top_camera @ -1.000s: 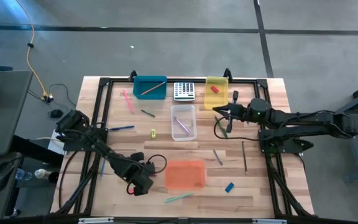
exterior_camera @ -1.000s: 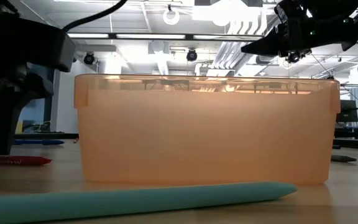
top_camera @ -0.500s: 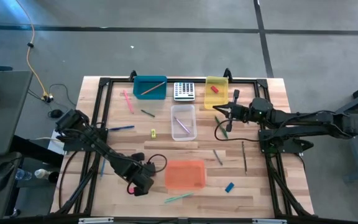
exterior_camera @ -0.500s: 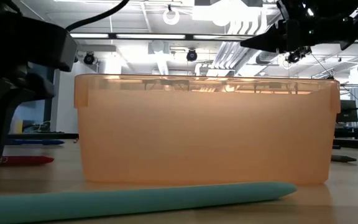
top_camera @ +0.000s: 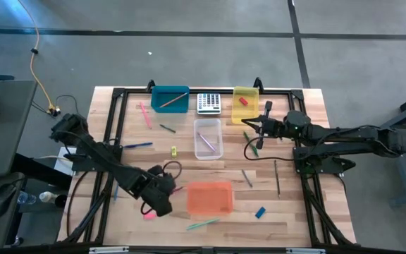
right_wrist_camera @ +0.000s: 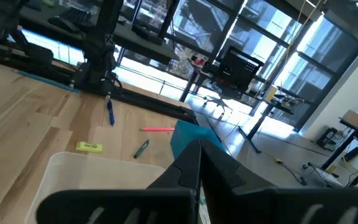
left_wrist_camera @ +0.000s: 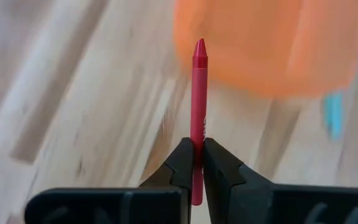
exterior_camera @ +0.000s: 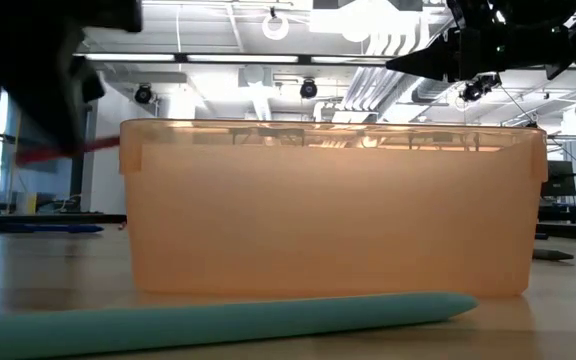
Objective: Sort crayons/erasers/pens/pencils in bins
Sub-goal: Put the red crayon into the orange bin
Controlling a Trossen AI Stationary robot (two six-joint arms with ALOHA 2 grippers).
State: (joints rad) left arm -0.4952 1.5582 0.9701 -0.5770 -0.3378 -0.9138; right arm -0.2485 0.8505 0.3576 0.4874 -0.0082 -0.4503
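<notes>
My left gripper (left_wrist_camera: 196, 158) is shut on a red crayon (left_wrist_camera: 197, 93) and hangs just left of the orange bin (top_camera: 210, 197), near the table's front. In the low view the crayon (exterior_camera: 68, 148) shows blurred at the height of the bin's rim (exterior_camera: 328, 128). My right gripper (top_camera: 249, 127) is shut on nothing and hovers level just in front of the yellow bin (top_camera: 245, 104). The teal bin (top_camera: 170, 99) stands at the far edge and holds a tan pencil. My left gripper pinches the red crayon's blunt rear half (left_wrist_camera: 197, 149) between its two fingers. The crayon lies along the fingers, and its pointed end (left_wrist_camera: 199, 46) sticks out ahead of them. The fingers slant down from the table's left. The crayon is lifted clear of the table.
Loose on the table are a pink pencil (top_camera: 145, 115), a blue pen (top_camera: 138, 145), a yellow-green eraser (top_camera: 174, 150), a blue eraser (top_camera: 260, 212), a teal stick (top_camera: 201, 224) and thin sticks (top_camera: 247, 178) right of the orange bin. A calculator (top_camera: 208, 103) sits between the far bins.
My left gripper has taken hold of the red crayon, which lay on the table left of the orange bin, and has risen with it. The crayon now hangs clear of the table, about level with the bin's rim.
</notes>
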